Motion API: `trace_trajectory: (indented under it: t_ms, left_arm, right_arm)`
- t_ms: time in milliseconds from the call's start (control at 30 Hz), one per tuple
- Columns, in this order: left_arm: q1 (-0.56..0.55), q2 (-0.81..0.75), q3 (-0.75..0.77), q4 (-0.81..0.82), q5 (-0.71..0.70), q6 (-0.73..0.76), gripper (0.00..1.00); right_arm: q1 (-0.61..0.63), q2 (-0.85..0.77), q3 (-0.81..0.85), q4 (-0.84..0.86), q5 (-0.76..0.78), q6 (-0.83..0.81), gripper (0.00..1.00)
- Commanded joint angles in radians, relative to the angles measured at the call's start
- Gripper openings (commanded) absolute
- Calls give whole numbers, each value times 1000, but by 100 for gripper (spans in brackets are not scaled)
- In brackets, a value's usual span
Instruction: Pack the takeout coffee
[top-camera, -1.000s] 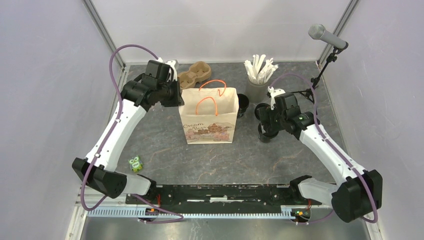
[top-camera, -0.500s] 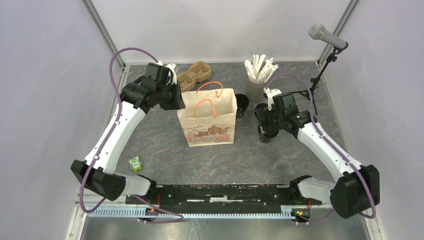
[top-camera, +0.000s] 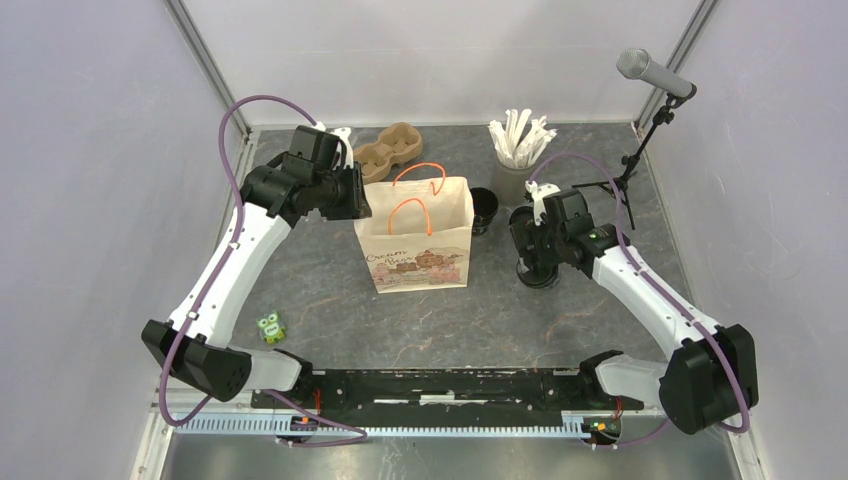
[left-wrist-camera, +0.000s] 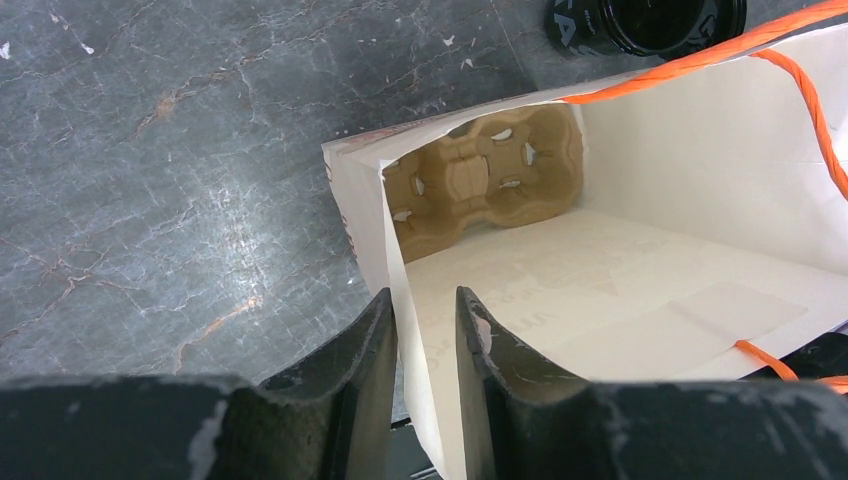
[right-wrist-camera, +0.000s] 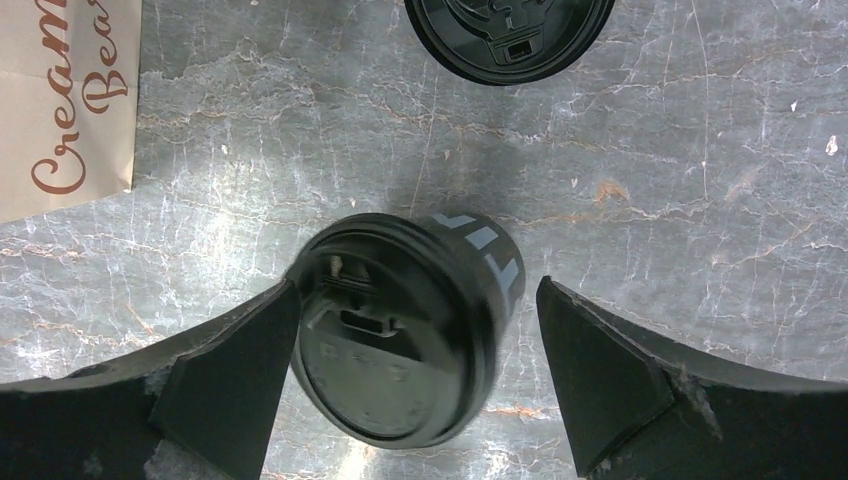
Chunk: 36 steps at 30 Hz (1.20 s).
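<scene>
Between the wide-spread fingers of the right gripper (right-wrist-camera: 415, 290), on the grey table (right-wrist-camera: 700, 200) to the right of the paper bag (top-camera: 418, 240), the takeout coffee (right-wrist-camera: 400, 340) sits tilted rather than upright. Its long axis leans off vertical, with the black lid tipped toward the wrist camera and toward one finger (right-wrist-camera: 230, 380), whose tip is at the lid's rim. The white-printed side wall shows on the far side, apart from the other finger. The cup looks slightly blurred. A second lidded cup (right-wrist-camera: 510, 35) stands just beyond it. The bag stands open-mouthed between the arms with a pulp carrier (left-wrist-camera: 485, 175) inside. The left gripper (left-wrist-camera: 425, 300) straddles the bag's side wall, its fingers narrowly parted with the paper between them.
</scene>
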Motion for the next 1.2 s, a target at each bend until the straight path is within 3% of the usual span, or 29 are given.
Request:
trace_trajectory:
  t_ms: [0,100,400,467,567,667,733,933,1167]
  left_arm:
    - [1,-35,10,7,-5,13,35]
    - [1,-32,10,6,-6,13,35]
    - [0,-26,21,7,-9,16,35]
    - [2,-25,20,6,-11,16,36]
    - [1,-26,18,6,-12,17,37]
    - [0,-23,19,6,-11,16,39]
    - [0,-23,19,7,-11,15,40]
    - [-5,-23,21,11,-9,15,41]
    - [-15,-40,14,9,-24,27,41]
  right_arm:
    - [-3,-23,48,-11,13,4,89]
    - [-3,-25,37,-10,44,-2,59]
    - [-19,-63,-19,28,30,25,35]
    - [-20,-58,-8,11,42,38,36]
    - [-20,-39,41,-71,182,184,56]
    - [-20,-33,105,-150,277,387,62]
    - [-21,-42,127,-159,286,511,71]
    - [-26,32,232,-242,295,779,73]
    - [-35,251,464,-566,375,1018,73]
